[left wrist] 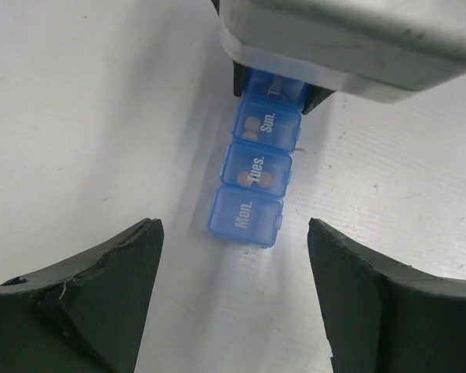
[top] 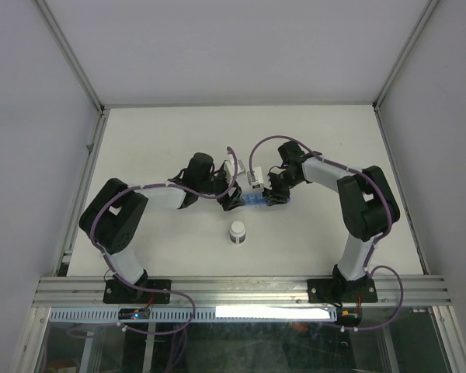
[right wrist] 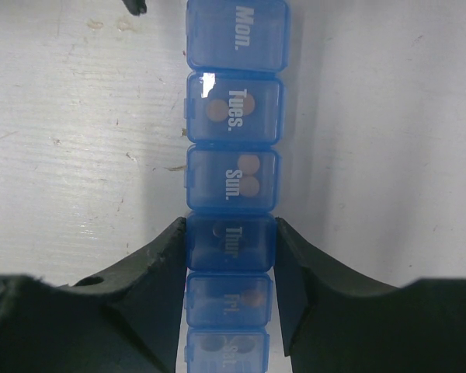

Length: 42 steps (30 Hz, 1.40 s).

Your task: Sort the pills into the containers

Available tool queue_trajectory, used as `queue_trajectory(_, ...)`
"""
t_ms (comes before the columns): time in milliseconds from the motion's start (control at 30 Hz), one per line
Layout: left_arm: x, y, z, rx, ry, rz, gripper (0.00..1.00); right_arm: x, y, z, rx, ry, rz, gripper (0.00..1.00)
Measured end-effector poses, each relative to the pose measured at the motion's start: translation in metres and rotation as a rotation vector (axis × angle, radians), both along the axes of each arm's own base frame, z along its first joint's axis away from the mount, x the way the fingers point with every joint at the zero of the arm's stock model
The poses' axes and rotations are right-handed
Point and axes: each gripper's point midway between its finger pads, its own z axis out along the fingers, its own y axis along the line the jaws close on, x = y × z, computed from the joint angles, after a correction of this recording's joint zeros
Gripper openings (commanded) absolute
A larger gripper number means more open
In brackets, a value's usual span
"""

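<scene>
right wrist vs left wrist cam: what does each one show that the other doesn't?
Right wrist only: the right gripper clamped on the pill organiser at its Thur. compartment, with Fri. and Sat. nearer the camera. Left wrist only: the left gripper open, astride the Mon. end without touching; the right wrist's grey housing hides the strip's far part. Both: Mon., Tues. and Sun. lids closed, pills visible through Tues. and Sun.

translucent blue containers (right wrist: 233,148), orange-brown pills (right wrist: 248,175), white lettering.

Vial (top: 238,232) near strip's (top: 256,202) nearside
</scene>
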Motion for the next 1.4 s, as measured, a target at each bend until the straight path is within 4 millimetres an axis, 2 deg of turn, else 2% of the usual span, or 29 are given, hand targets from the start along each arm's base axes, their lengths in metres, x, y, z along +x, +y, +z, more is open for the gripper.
queue_trajectory(267, 0.003, 0.002, -0.019, 0.056, 0.029, 0.001, 0.75, 0.000, 0.000, 0.000, 0.000, 0.000, 0.000, 0.25)
queue_trajectory(400, 0.005, 0.003, -0.021, 0.069, 0.034, 0.008, 0.71, 0.000, 0.000, 0.000, 0.000, 0.000, 0.000, 0.25)
queue_trajectory(1033, 0.013, 0.006, -0.021, 0.082, 0.061, 0.096, 0.69, 0.000, 0.000, 0.000, -0.001, 0.000, -0.001, 0.25)
queue_trajectory(1400, 0.027, 0.005, -0.004, 0.049, 0.013, 0.149, 0.70, 0.001, 0.000, 0.000, -0.002, 0.001, 0.000, 0.25)
